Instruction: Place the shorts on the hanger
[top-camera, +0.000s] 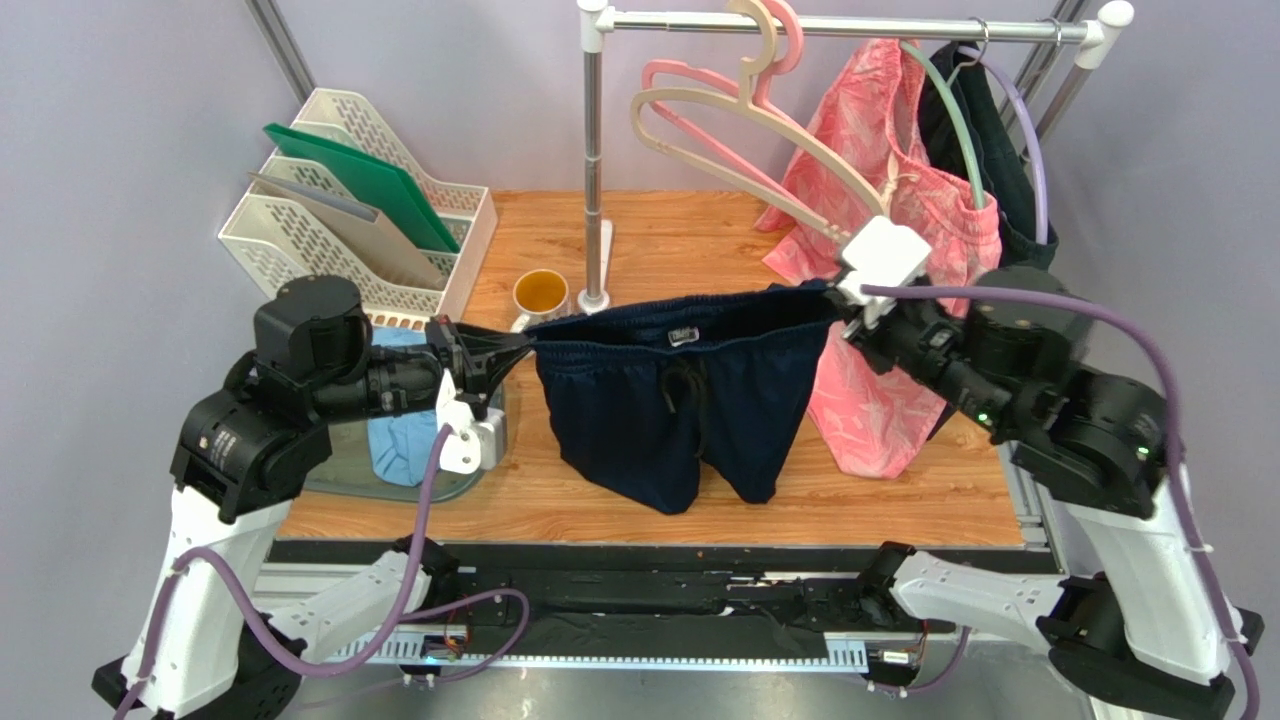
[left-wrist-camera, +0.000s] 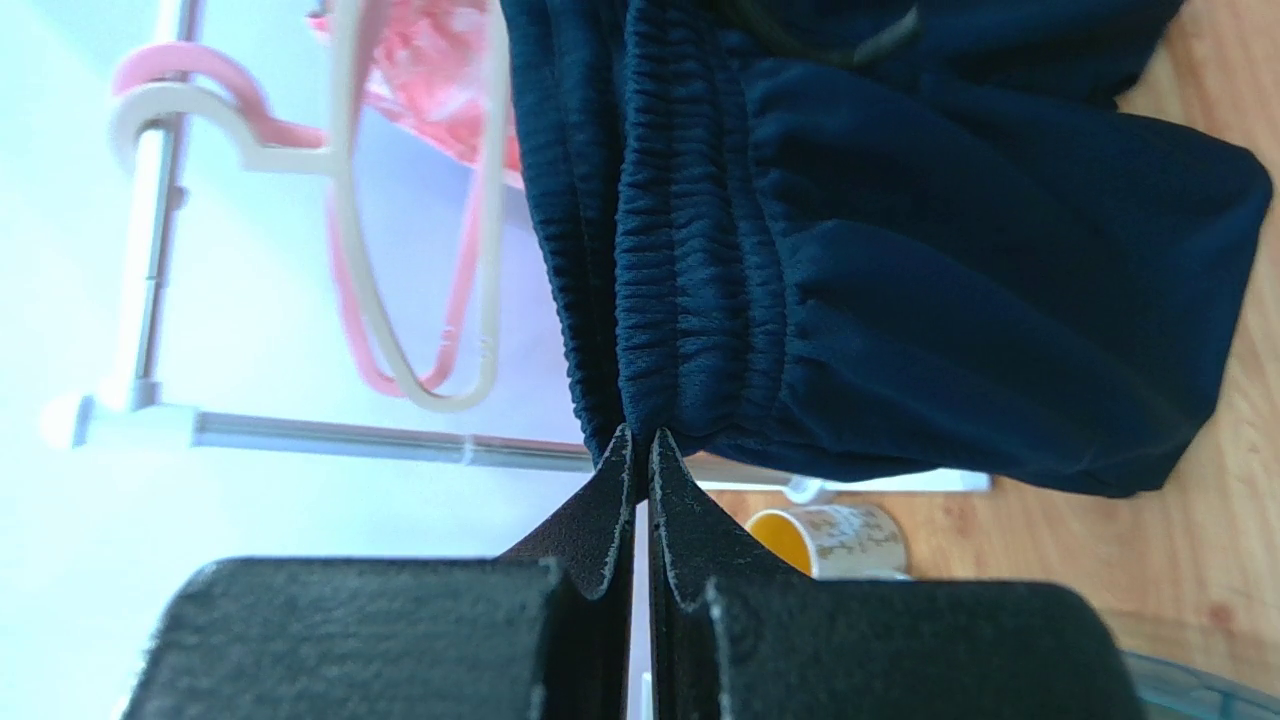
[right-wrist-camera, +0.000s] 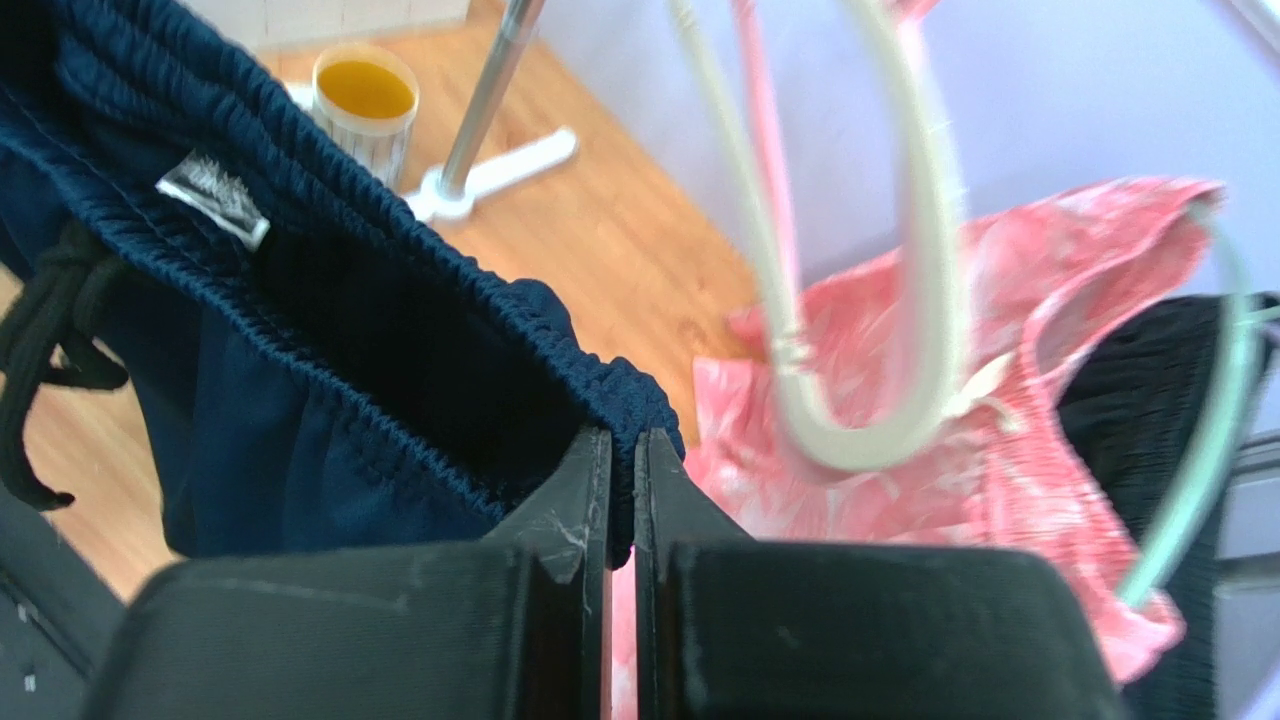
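Shorts (top-camera: 669, 398) hang above the table (top-camera: 932, 503) in the overhead view, waistband stretched between your left jaws and right jaws, the pink hanger (top-camera: 684, 71) on the rail (top-camera: 872, 23) behind. At your left wrist the jaws pinch one waistband end. At your right wrist they pinch the other, beside pink patterned cloth (right-wrist-camera: 1082, 270).

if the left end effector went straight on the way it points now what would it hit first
The shorts: the left end effector is shut on their gathered edge, and navy fabric fills the line ahead. What lies past the fabric is hard to judge.
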